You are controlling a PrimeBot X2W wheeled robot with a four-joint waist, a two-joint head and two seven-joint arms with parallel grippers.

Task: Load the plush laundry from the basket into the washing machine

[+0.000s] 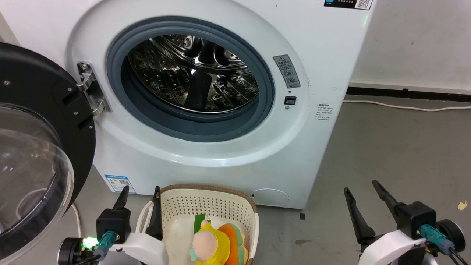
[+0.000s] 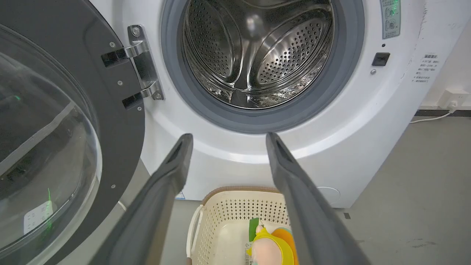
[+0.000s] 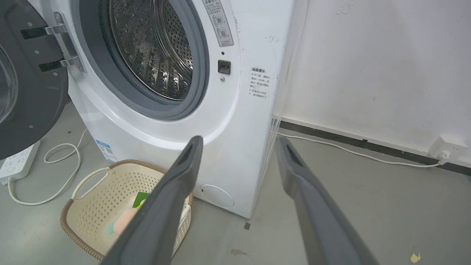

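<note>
the large white front-loading washing machine (image 1: pixel 220 162) stands open and unblocked at upper centre, its black-rimmed glass door (image 1: pixel 44 110) swung across the left edge and bare grey floor (image 1: pixel 386 154) free at right. the small cream perforated basket (image 1: pixel 206 188) sits bottom centre, the left gripper (image 1: pixel 141 189) wide and empty beside its left wall, the right gripper (image 1: pixel 360 186) likewise wide at lower right. the pink-and-yellow plush toy (image 1: pixel 211 243) lies inside by the right wall, green tag end pointing up-frame toward the washer.

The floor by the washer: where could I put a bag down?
Most room: the bare floor right of the washer, up to the white cable by the wall. The drum looks empty. Crowded: left, where the open door overhangs a power strip and cord, and in front, where the basket holds a toy.
</note>
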